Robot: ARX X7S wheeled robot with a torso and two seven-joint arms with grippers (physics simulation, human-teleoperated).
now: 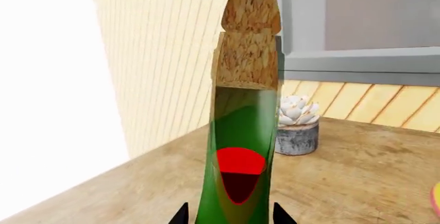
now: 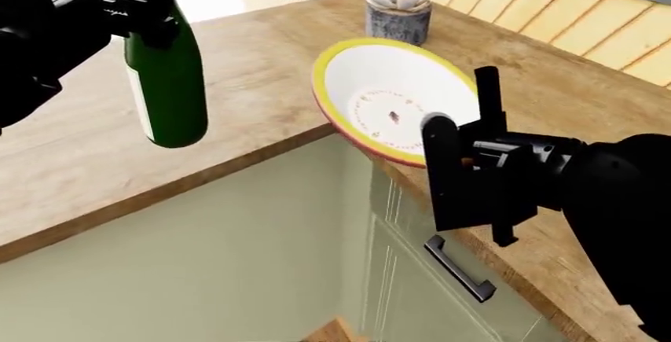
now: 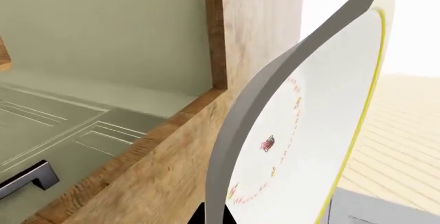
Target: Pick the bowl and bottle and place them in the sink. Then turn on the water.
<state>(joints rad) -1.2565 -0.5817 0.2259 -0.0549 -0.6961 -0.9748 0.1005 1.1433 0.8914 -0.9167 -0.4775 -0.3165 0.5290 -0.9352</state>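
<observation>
Green bottle (image 2: 165, 82) hangs clamped in the left gripper (image 2: 141, 4) over the near-left counter (image 2: 262, 59); only the left wrist view shows its cork (image 1: 250, 41). The right gripper (image 2: 461, 134) pinches the tilted bowl (image 2: 390, 98) by its rim at the counter corner. A succulent (image 2: 398, 0) sits far back by the plank wall (image 2: 566, 4).

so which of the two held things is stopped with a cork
The tall dark green glass bottle in the left gripper; the white yellow-rimmed bowl in the right gripper is open.
</observation>
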